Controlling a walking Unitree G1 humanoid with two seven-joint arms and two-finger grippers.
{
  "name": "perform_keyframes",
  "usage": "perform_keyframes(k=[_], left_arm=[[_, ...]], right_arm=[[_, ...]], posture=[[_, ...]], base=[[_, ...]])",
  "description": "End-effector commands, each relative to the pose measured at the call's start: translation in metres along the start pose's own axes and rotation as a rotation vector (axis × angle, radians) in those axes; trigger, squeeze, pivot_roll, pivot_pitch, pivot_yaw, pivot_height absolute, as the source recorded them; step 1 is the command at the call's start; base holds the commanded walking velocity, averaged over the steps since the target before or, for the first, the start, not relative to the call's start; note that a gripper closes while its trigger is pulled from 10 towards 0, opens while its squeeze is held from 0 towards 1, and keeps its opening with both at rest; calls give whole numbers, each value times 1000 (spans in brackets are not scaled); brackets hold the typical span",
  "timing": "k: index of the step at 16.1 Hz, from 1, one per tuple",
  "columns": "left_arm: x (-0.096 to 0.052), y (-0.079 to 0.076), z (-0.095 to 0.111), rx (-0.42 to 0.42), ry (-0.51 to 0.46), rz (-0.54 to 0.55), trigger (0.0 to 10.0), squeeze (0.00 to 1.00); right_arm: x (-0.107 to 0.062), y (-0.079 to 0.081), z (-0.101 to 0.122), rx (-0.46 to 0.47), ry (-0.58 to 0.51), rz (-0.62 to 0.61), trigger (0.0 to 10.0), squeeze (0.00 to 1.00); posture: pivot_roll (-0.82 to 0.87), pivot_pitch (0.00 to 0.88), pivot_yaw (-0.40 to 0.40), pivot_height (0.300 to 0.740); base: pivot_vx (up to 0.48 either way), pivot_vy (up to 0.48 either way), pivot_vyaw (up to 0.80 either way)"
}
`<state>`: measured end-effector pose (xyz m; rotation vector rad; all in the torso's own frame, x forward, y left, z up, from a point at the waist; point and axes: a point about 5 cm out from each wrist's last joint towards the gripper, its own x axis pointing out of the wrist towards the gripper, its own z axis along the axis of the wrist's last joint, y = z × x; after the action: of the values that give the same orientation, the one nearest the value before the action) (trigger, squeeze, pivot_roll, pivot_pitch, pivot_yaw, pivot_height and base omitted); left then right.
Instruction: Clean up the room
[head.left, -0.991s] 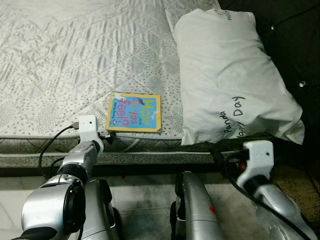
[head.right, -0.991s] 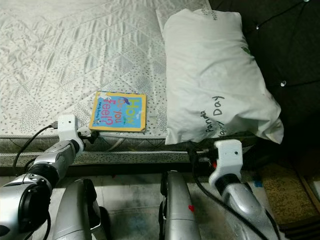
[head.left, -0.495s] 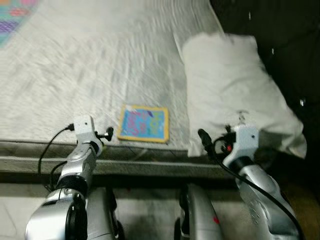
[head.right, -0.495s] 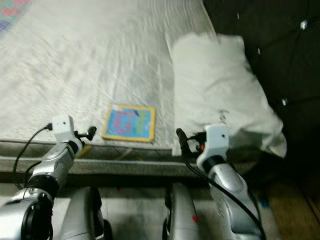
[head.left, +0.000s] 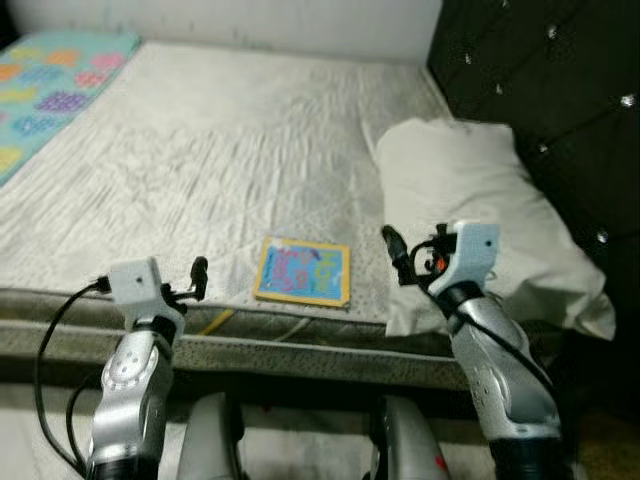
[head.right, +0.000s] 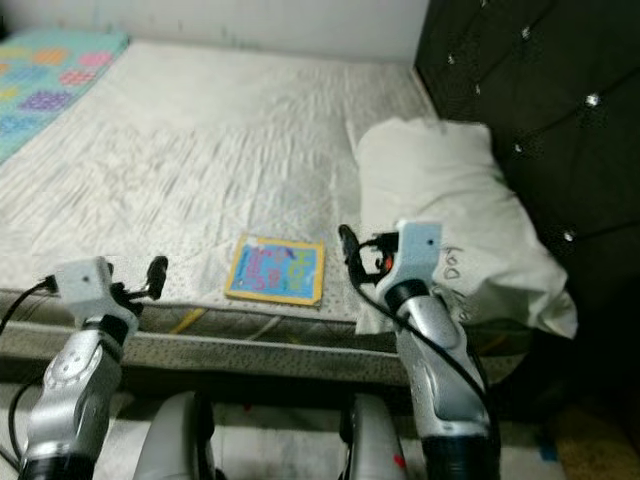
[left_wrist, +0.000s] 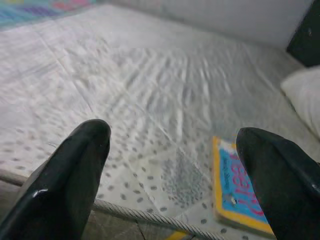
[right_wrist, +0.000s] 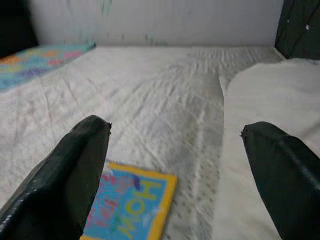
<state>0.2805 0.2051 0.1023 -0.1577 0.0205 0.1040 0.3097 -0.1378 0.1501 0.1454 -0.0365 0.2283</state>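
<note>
Ahead of the left gripper (left_wrist: 172, 175), its fingers spread wide, bare mattress (head.left: 230, 170) lies open, with the picture book (head.left: 303, 271) lying flat off to its right. Between the spread fingers of the right gripper (right_wrist: 175, 175) the mattress runs clear to the wall (right_wrist: 150, 20); the pillow (head.left: 480, 220) bulks up beside its right finger and the book lies under its left.

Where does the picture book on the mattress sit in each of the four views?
Left eye view: picture book low centre, near the mattress edge.
Right eye view: book left of the white pillow.
Left wrist view, lower right.
Right wrist view, bottom.
Shared landmark: the pillow.
</note>
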Motion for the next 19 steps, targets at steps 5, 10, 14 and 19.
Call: perform_keyframes(k=[5, 10, 14, 19], left_arm=[[-9, -1, 12, 7, -22, 29, 10000, 0], [-17, -9, 6, 6, 5, 22, 10000, 0], [-22, -13, 10, 42, -30, -3, 10000, 0], [-24, -15, 0, 28, -18, -1, 10000, 0]], right_arm=[[22, 2, 8, 29, -52, -4, 10000, 0], [27, -4, 8, 22, -74, -22, 10000, 0], [25, -5, 3, 21, -75, -28, 10000, 0], [25, -2, -9, 25, -56, -34, 10000, 0]], posture=[[14, 0, -42, 589], [10, 0, -32, 642], [28, 0, -38, 689], [36, 0, -26, 740]], base=[[0, 0, 0], [0, 0, 0], [0, 0, 0], [0, 0, 0]])
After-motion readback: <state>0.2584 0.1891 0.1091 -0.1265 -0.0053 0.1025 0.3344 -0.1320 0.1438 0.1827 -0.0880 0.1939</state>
